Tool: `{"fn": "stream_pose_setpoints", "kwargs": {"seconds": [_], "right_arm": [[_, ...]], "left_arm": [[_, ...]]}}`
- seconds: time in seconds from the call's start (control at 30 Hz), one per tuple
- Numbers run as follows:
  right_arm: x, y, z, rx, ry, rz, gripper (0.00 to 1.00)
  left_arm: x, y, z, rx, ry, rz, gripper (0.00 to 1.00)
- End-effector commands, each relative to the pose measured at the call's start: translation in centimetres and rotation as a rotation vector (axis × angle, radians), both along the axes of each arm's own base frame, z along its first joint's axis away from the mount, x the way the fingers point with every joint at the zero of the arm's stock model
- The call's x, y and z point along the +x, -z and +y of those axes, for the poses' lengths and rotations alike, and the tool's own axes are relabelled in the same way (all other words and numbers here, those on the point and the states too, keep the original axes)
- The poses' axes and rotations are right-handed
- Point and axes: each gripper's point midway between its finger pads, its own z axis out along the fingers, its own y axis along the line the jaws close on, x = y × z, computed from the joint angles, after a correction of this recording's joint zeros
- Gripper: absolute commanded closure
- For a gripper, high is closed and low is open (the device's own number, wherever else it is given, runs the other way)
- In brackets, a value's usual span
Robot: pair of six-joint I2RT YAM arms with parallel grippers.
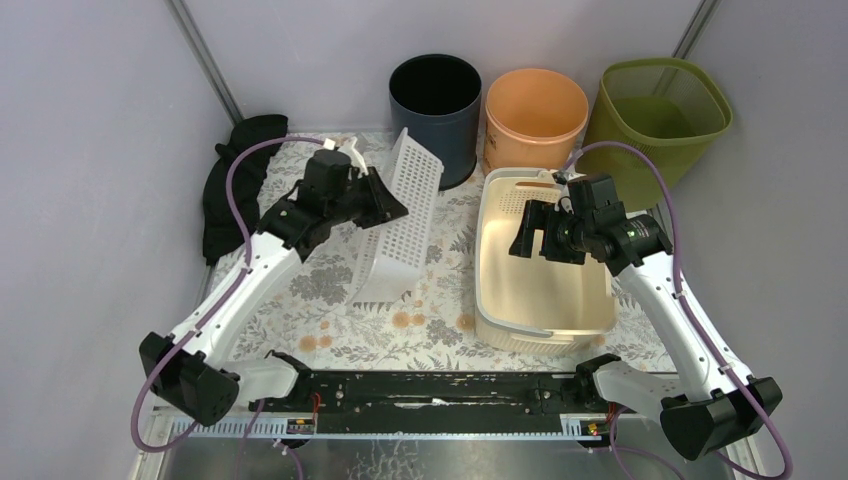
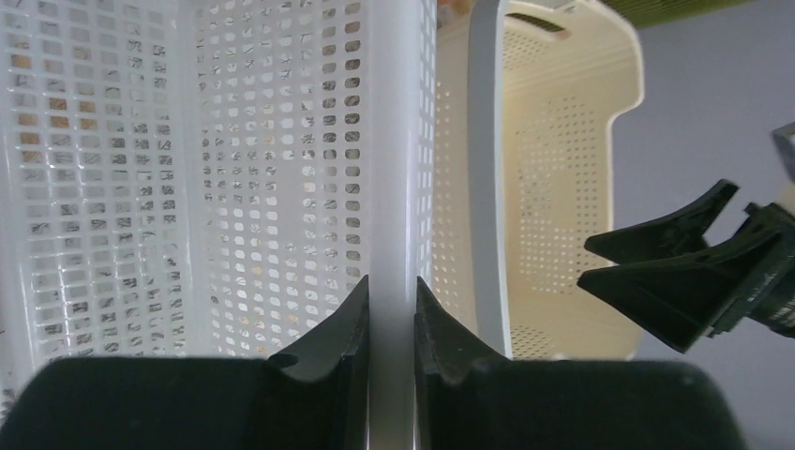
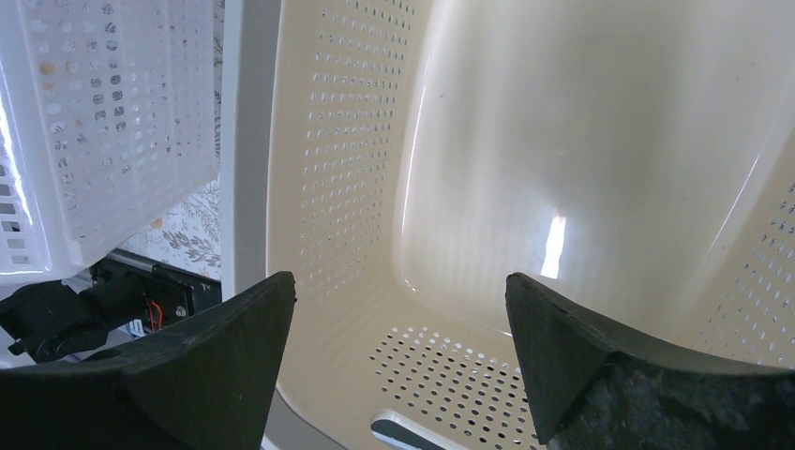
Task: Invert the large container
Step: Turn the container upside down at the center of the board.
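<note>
The large cream container stands upright on the right of the table; it also shows in the right wrist view and the left wrist view. My right gripper hovers open inside its upper part, jaws wide apart, touching nothing. A white perforated basket is tipped up on its side to the left of the cream one. My left gripper is shut on its rim, with the basket's mesh wall ahead of it.
A dark blue bin, an orange bin and a green mesh bin stand along the back. A black cloth lies at the far left. A floral tablecloth covers the table; a black rail runs along the front.
</note>
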Motion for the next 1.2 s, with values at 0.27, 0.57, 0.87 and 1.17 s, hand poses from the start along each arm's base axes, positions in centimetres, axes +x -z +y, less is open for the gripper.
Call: {"fn": "stream_pose_setpoints", "kwargs": {"seconds": [0.27, 0.57, 0.87, 1.17], "right_arm": [[-0.1, -1.4, 0.4, 0.034, -0.004, -0.031, 0.1], [-0.1, -1.0, 0.7, 0.043, -0.008, -0.02, 0.1], [0.0, -1.0, 0.9, 0.053, -0.011, -0.013, 0.1], [0.0, -0.9, 1.2, 0.063, -0.016, -0.007, 0.1]], "left_arm": [[0.4, -5.7, 0.4, -0.417, 0.073, -0.156, 0.99], [0.2, -6.6, 2.3, -0.584, 0.082, -0.182, 0.99], [-0.2, -6.7, 4.2, -0.743, 0.089, -0.181, 1.0], [-0.8, -7.0, 5.3, -0.924, 0.117, -0.161, 0.99]]}}
